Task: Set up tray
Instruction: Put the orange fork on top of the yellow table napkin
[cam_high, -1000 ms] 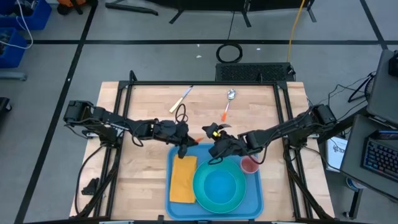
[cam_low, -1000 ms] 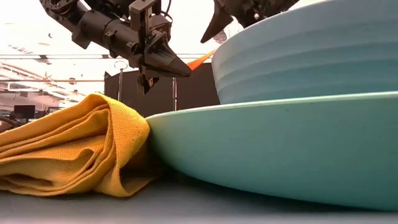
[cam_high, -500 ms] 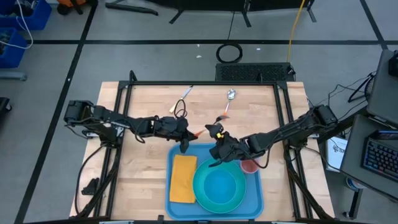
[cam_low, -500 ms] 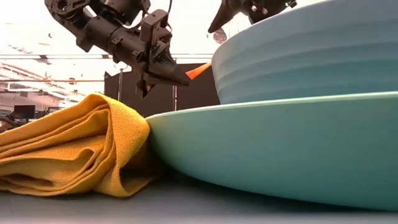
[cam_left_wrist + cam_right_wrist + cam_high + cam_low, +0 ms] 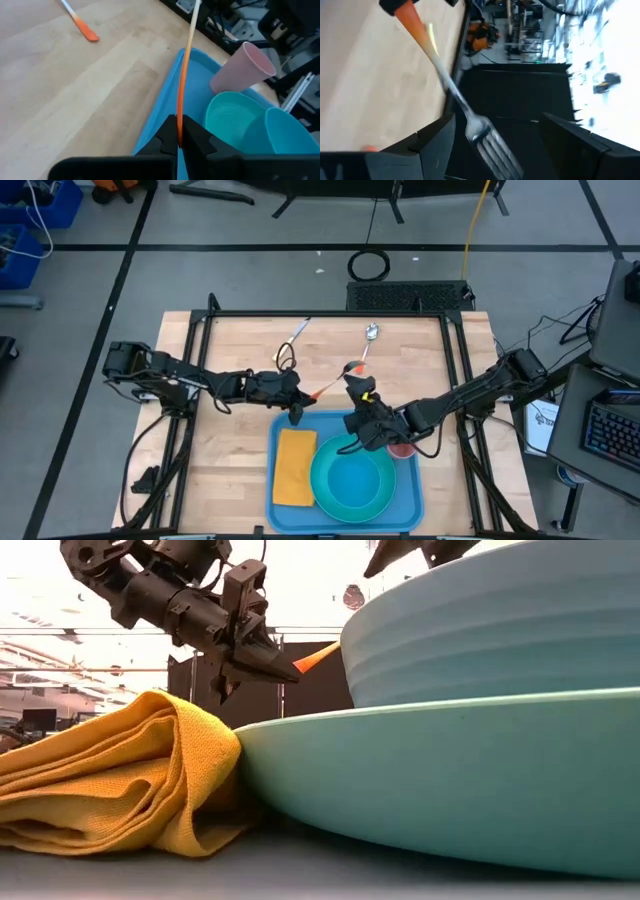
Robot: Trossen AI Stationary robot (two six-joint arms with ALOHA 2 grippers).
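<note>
**Fork in transit to the tray, left gripper carrying**

On the wooden worktop [image 5: 230, 440], the tray [image 5: 410, 500] sits at the near edge, middle: big flat blue plastic rectangle, rounded corners, raised rim. Everything below is placed relative to the tray.

Inside it: round turquoise plate [image 5: 352, 485], smooth and glossy, a matching bowl with ribbed sides stacked on it in the low view. Beside the plate, on the tray's left part, a folded yellow-orange napkin [image 5: 294, 467], coarse woven cloth. At the tray's far right corner, a pink cup [image 5: 403, 446], matte plastic, tapered.

Left gripper [image 5: 296, 412] hovers just over the tray's far left corner, fingers clamped together on a fork [image 5: 330, 383]: orange plastic handle, thin metal shaft, shiny tines pointing away beyond the tray's far edge. Right gripper [image 5: 362, 428] is over the tray's far edge, between napkin and cup, jaws spread wide with nothing in them; the fork tines hang in front of its wrist camera.

Beyond the tray, loose on the worktop: a spoon [image 5: 370, 338] with an orange handle and a knife [image 5: 291, 339] with a pale handle, both slim.

Step, as I judge it: placing cutlery, fork first. Next move likely calls for lowering the fork flat into the tray near the napkin, or handing it across to the open right gripper; cannot tell which. Thin handle, may pivot in the grip.
</note>
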